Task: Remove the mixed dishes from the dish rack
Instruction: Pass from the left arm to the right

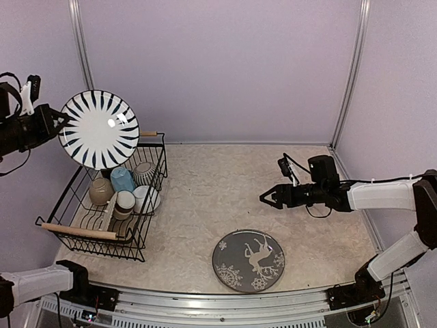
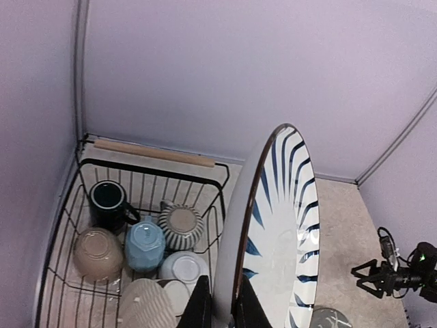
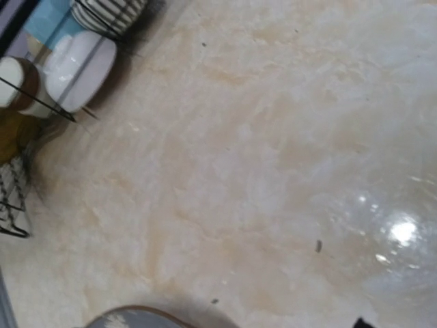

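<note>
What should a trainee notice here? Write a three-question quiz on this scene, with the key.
1. True or false: the left gripper holds the black-and-white radially striped plate by its rim, lifted in the air.
2. Which thing lies on the table, outside the black wire dish rack?
A. the grey round plate with a white deer design
B. the light blue mug
C. the black mug
3. Which gripper is open and holds nothing?

Key: 1 true. 2 A. 3 the right gripper.
</note>
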